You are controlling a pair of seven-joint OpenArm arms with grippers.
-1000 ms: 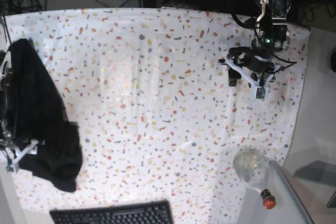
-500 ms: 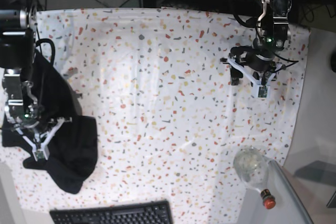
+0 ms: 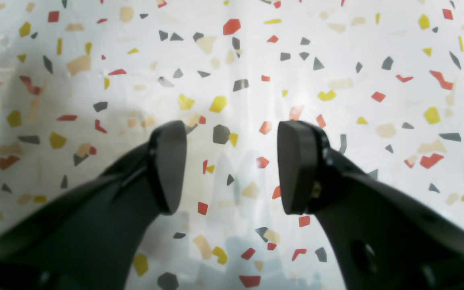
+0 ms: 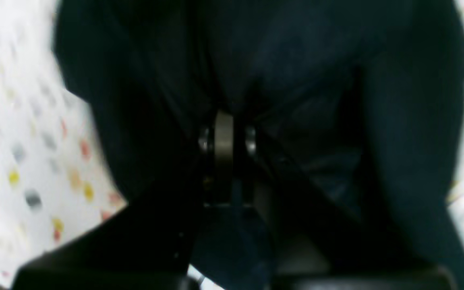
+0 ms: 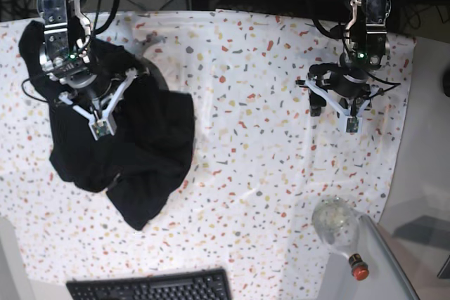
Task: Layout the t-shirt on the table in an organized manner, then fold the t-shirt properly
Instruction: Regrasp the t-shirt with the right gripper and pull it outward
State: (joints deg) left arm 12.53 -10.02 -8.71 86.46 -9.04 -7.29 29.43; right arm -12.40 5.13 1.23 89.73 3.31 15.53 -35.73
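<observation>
T-shirt (image 5: 133,145) cloth lies bunched in a dark heap on the table (image 5: 246,173), spreading from about 10 o'clock toward 8 o'clock of the base view, with one lobe trailing down toward 7 o'clock. The right gripper (image 5: 98,107) sits on top of the heap's upper part, and in the right wrist view its jaws are pressed together on a fold of the t-shirt (image 4: 296,80), black cloth filling nearly everything around the right gripper (image 4: 224,133); that view is blurred. Speckled table covering (image 4: 22,141) shows only at the edges there.

Well apart, near 2 o'clock, the left gripper (image 5: 337,107) hangs over bare speckled cloth. In the left wrist view the left gripper (image 3: 232,165) has its two dark pads standing about half apart with nothing between them but the table (image 3: 232,60) below.

A black keyboard (image 5: 151,286) lies at the 6 o'clock edge. A clear bottle (image 5: 336,224) with a red cap rests near 5 o'clock, at the corner of the covering. Neither touches the shirt.

Both arms reach in from the 12 o'clock side, wrists pointing downward at the table.
</observation>
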